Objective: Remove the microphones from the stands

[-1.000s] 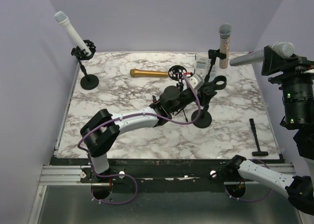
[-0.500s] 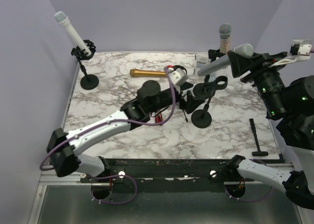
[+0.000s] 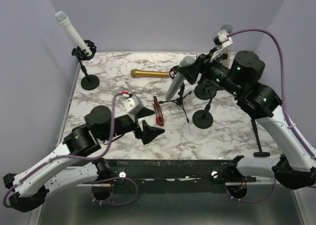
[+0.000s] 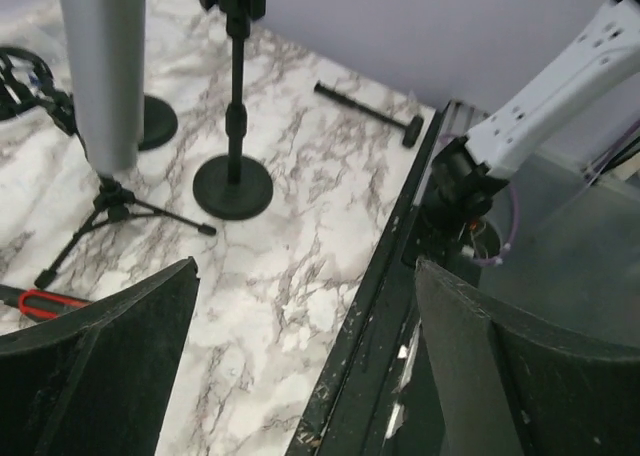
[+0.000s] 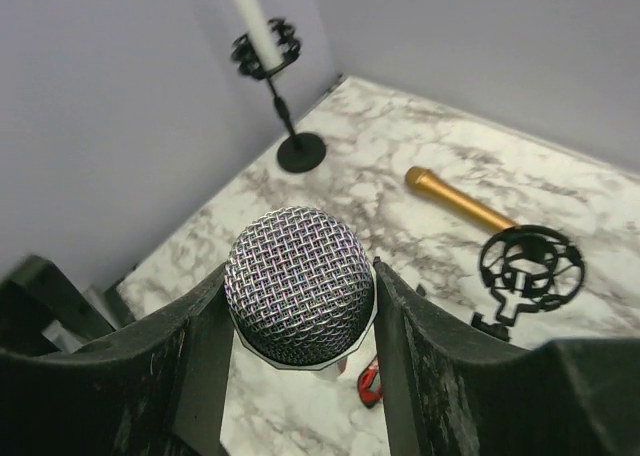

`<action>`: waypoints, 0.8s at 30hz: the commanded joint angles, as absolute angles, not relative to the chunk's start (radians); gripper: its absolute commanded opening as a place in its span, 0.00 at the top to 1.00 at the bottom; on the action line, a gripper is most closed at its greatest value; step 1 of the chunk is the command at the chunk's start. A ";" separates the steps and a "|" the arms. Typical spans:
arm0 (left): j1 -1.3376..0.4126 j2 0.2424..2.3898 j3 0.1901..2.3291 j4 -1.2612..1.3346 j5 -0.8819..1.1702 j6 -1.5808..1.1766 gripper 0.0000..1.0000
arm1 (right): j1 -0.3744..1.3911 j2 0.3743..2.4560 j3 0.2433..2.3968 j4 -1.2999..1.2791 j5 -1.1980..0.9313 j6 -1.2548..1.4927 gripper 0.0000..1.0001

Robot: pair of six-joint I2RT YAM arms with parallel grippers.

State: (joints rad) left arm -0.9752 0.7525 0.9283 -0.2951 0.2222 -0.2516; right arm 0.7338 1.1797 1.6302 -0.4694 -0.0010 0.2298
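**Microphone gripped by the right arm, clear of the round-base stand.**
The grey microphone (image 5: 298, 286) is seen clamped between the fingers of the right gripper (image 3: 192, 72). It is tilted, head uppermost, with its lower end in the air, in front of a small tripod (image 3: 180, 99) in view. The round-base stand (image 3: 203, 118) is noted at 5 o'clock from the microphone, apart from it. The left gripper (image 4: 305, 266) is recorded at 7 o'clock, spread wide and empty.
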 commanded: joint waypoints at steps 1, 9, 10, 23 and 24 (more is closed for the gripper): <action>-0.975 0.591 0.992 -0.379 0.088 -0.334 0.05 | 0.735 1.251 1.647 -0.515 -0.282 0.265 0.99; -0.962 0.752 1.110 -0.520 -0.261 -0.547 0.02 | 0.748 1.245 1.483 -0.384 -0.358 0.402 0.99; -0.958 0.780 1.122 -0.530 -0.265 -0.556 0.02 | 0.754 1.252 1.476 -0.384 -0.349 0.416 0.99; -0.950 0.916 1.073 -0.418 -0.194 -0.559 0.37 | 0.794 1.282 1.408 -0.313 -0.295 0.498 0.99; -0.950 0.921 1.077 -0.420 -0.195 -0.551 0.38 | 0.797 1.281 1.407 -0.311 -0.289 0.498 0.99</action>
State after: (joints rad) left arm -0.9546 0.9016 1.0691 -0.4480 -0.1932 -0.5655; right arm 0.7780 1.2705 1.4158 -0.3645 -0.2947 0.4755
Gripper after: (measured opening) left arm 0.655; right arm 0.532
